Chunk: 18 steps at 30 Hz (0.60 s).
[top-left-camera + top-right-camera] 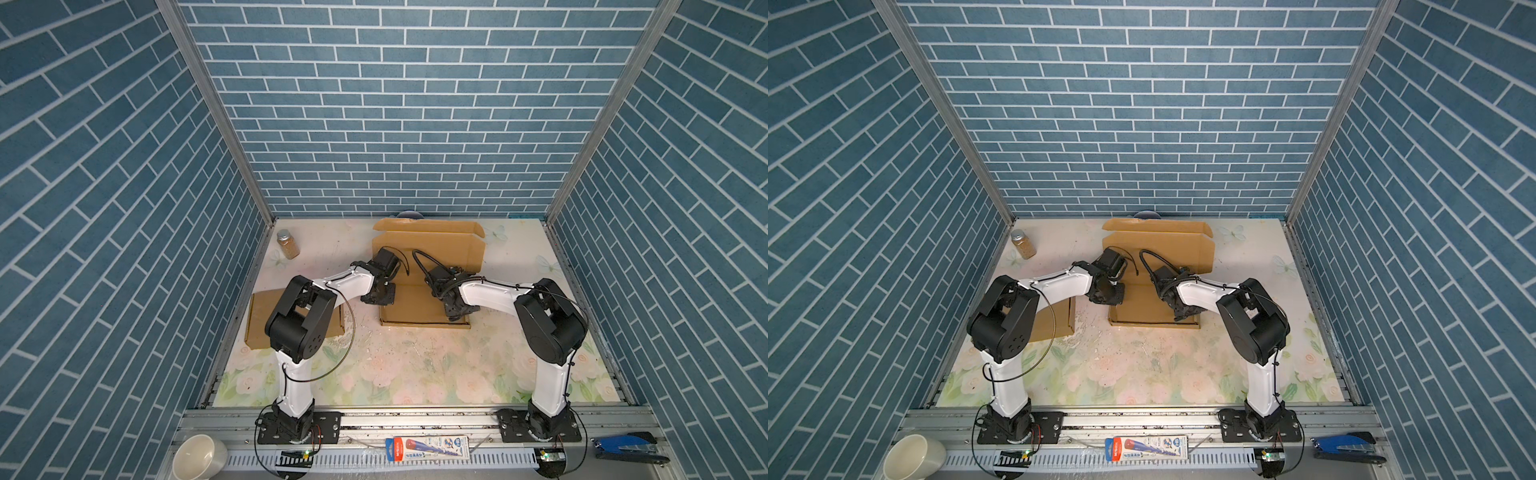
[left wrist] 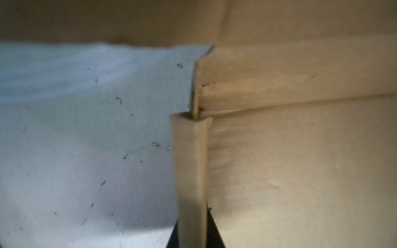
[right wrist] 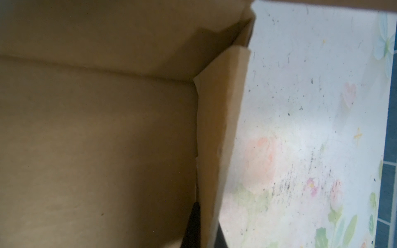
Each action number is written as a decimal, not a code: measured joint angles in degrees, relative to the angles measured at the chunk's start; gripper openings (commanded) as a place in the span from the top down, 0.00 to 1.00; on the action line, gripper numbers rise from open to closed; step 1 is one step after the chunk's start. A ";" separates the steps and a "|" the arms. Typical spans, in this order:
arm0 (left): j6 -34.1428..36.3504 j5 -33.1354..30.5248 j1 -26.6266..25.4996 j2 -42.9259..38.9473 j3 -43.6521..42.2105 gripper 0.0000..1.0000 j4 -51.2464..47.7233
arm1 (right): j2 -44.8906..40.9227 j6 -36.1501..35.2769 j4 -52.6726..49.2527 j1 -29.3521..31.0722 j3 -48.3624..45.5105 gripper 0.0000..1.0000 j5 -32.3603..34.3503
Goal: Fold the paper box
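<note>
In both top views the paper box (image 1: 411, 305) sits mid-worktop (image 1: 415, 365); the left wrist view shows the left jaws clamped on its left wall (image 2: 190, 171), the right wrist view the right jaws pinching its right wall (image 3: 214, 139), likely to hold both upright.

Lab robot cell: brick-print walls (image 1: 395, 104), aluminium frame (image 1: 217, 112), base rail (image 1: 415, 419).
</note>
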 measured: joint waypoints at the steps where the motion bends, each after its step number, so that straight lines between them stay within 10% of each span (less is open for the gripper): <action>1: 0.07 -1.81 -0.74 0.00 0.00 1.00 0.04 | -0.17 0.04 -0.22 0.02 0.02 1.00 -0.37; 10: -1.73 -20.26 -8.41 4.35 3.13 1.00 -4.28 | -0.94 4.44 -3.17 1.44 0.02 1.00 -1.70; 18: -2.34 -25.33 -9.42 6.69 5.27 1.00 -6.05 | -1.40 4.31 -2.51 0.15 0.09 0.70 -5.84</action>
